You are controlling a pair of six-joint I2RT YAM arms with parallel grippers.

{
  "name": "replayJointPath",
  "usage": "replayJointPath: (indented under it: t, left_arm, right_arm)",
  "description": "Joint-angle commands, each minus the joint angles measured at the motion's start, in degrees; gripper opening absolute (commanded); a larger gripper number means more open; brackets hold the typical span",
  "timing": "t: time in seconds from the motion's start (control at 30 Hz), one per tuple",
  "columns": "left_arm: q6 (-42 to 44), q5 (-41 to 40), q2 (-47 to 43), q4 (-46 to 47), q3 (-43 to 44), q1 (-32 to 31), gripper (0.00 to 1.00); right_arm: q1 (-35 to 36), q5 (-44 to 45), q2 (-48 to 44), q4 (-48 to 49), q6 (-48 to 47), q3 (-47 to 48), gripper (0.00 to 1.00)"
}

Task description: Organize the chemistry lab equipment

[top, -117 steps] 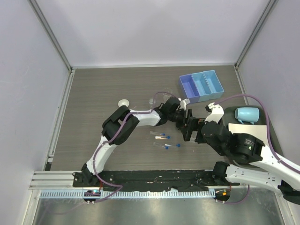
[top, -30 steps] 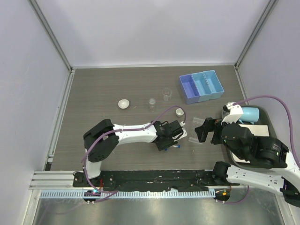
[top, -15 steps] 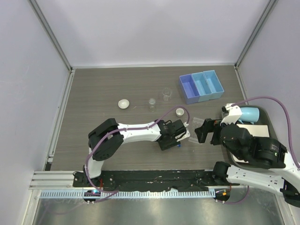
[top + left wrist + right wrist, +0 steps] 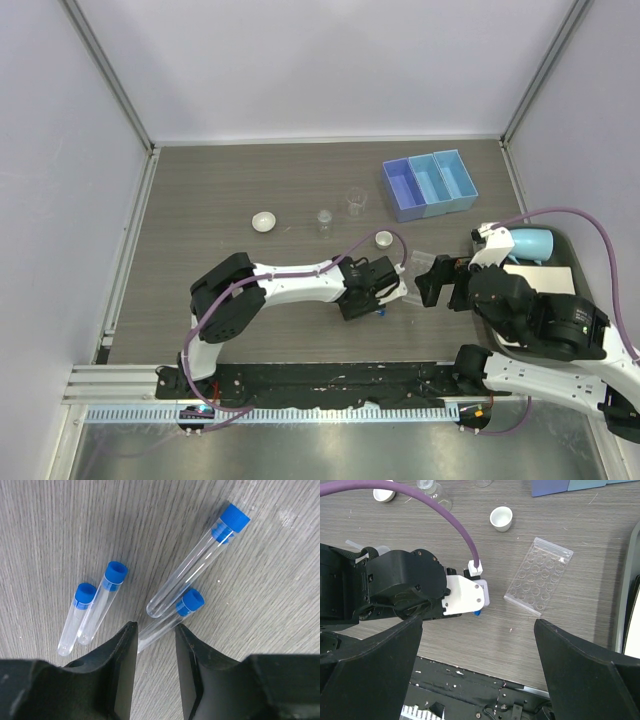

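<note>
Four clear blue-capped tubes (image 4: 192, 570), flat

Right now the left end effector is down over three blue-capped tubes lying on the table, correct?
Wrong count. The left end effector is down over four blue-capped tubes lying on the table, not three. The left wrist view shows all four.

Glossy, clear plastic blue-capped tubes (image 4: 191, 567) lie on a matt, grey wood-grain table (image 4: 60, 520). The tube rack (image 4: 538, 576) is smooth, transparent plastic.
</note>
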Motion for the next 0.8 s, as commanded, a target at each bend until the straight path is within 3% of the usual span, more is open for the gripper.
replayJointPath:
  t: [0.0, 0.27, 0.5, 0.77]
  left_arm:
    - [-0.84, 0.7, -0.15, -1.75, -0.46, -0.23, 0.36]
    - [-4.0, -0.09, -2.18, -0.96, -4.59, -0.23, 0.26]
    - [-7.52, 0.17, -5.86, -0.43, -9.16, -0.23, 0.09]
    - [-13.4, 3.76, -17.01, 0.52, -12.76, -0.23, 0.06]
  right_arm:
    - [0.21, 0.8, -0.23, 2.37, -0.42, 0.01, 1.0]
    - [0.21, -0.17, 0.65, 3.68, -0.5, -0.43, 1.0]
    - [0.21, -1.39, 2.32, 4.83, -0.33, -0.87, 1.0]
    - [0.21, -1.83, 3.38, 6.5, 0.37, -4.99, 1.0]
